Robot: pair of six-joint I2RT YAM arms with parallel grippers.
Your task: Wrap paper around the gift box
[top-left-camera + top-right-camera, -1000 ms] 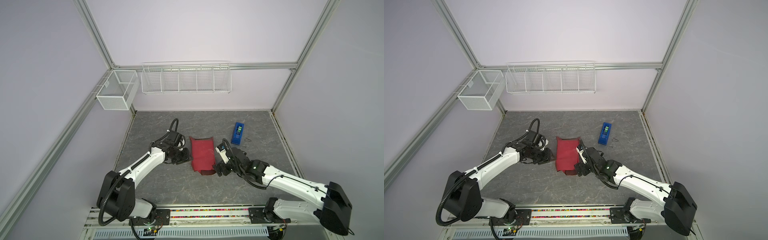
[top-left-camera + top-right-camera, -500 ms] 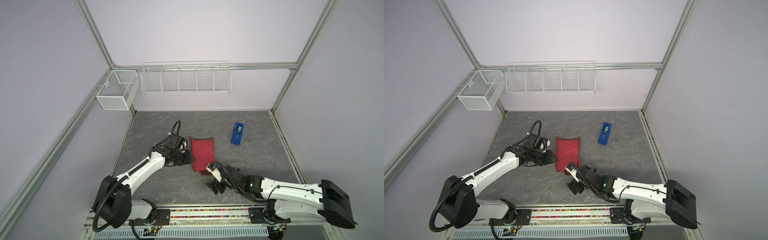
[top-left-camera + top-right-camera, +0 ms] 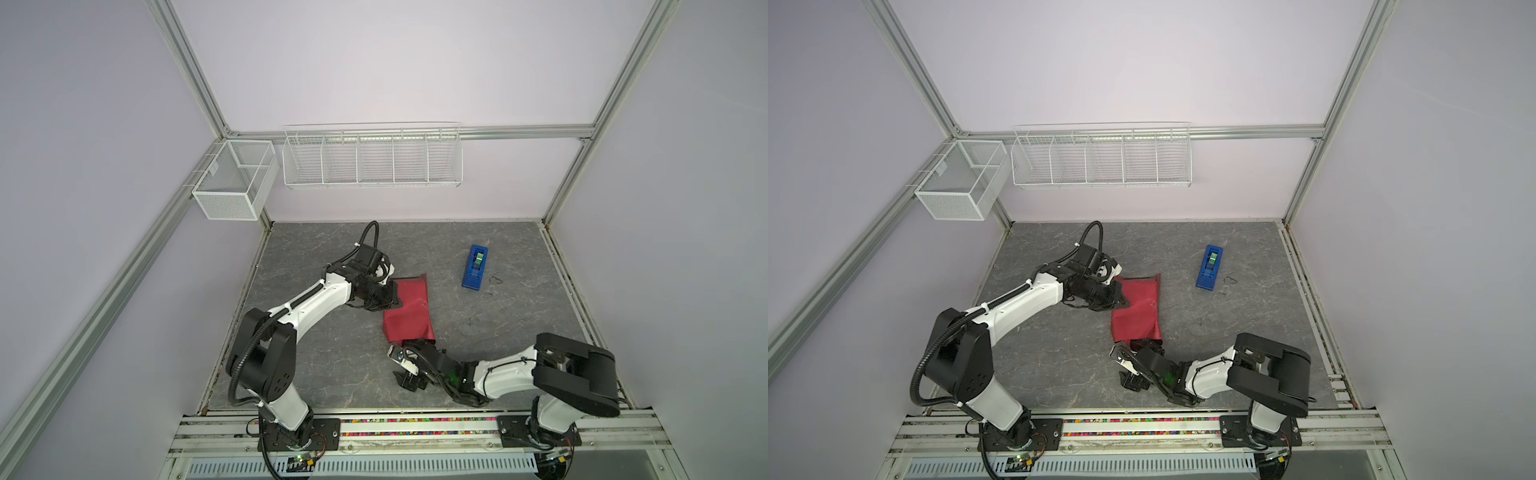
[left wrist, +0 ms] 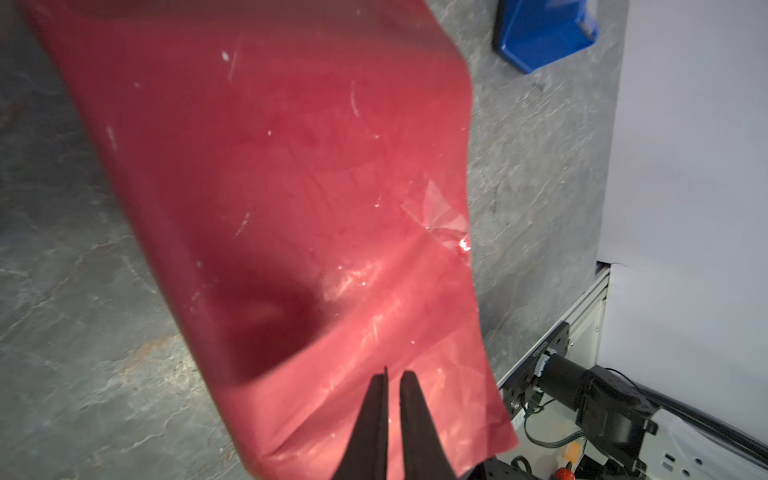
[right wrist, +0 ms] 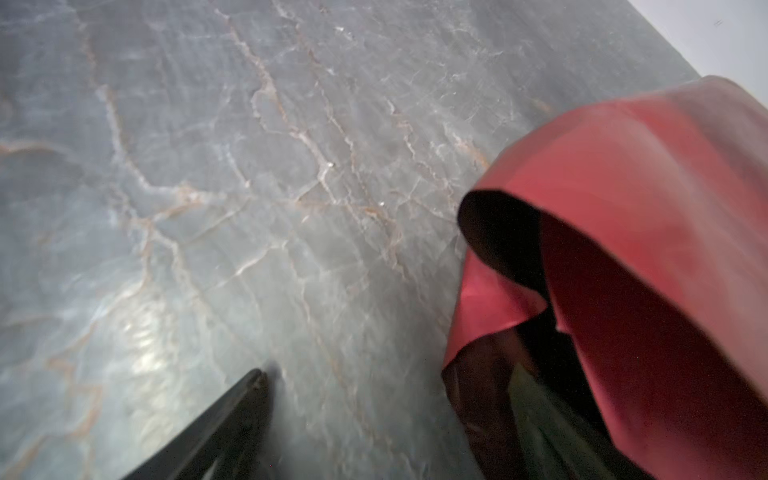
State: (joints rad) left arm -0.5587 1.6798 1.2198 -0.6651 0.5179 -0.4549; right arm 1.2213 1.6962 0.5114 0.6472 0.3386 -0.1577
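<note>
1. Over the grey surface (image 3: pixel 332 365), in both top views, the paper (image 3: pixel 409 316) lies draped in a long hump, well apart from the blue tape dispenser (image 3: pixel 475 273). The gift box is hidden, and I judge it sits under that hump. The left gripper (image 3: pixel 388 300) is over the paper's left side. The right gripper (image 3: pixel 409 376) hovers just off the near, open end.
2. In the left wrist view, the jaws are nearly closed over the paper's (image 4: pixel 311 208) red face, pinching nothing. The flap wants drawing across slowly, low and taut, because a glossy sheet like this can slip out or tear at a crease.
3. In the right wrist view, the jaws are spread and empty, with one finger (image 5: pixel 232 415) over bare stone beside the paper's open mouth (image 5: pixel 644 208). The right arm's best job is steadying the hump so the box doesn't slide while the left pulls.
</note>
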